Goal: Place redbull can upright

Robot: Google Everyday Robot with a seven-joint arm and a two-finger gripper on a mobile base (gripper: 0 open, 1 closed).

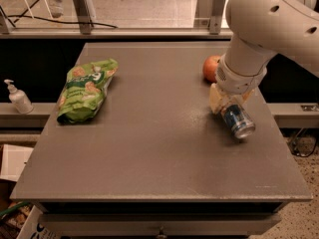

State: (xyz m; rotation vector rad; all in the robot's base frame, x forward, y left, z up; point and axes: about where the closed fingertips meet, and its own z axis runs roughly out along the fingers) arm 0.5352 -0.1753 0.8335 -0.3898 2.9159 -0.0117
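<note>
The redbull can [238, 121] is a slim blue-and-silver can lying tilted on its side at the right of the grey table [149, 148], with its silver end facing the front right. My gripper [227, 103] comes down from the white arm [269, 29] right over the can's rear end. Its cream fingers [216, 99] sit against the can, closed on it. The far finger is partly hidden behind the wrist and the can.
A red apple [211, 67] sits just behind the gripper, partly hidden by the arm. A green snack bag [84, 88] lies at the table's left. A white pump bottle [18, 97] stands on a ledge beyond the left edge. The table's right edge is near the can.
</note>
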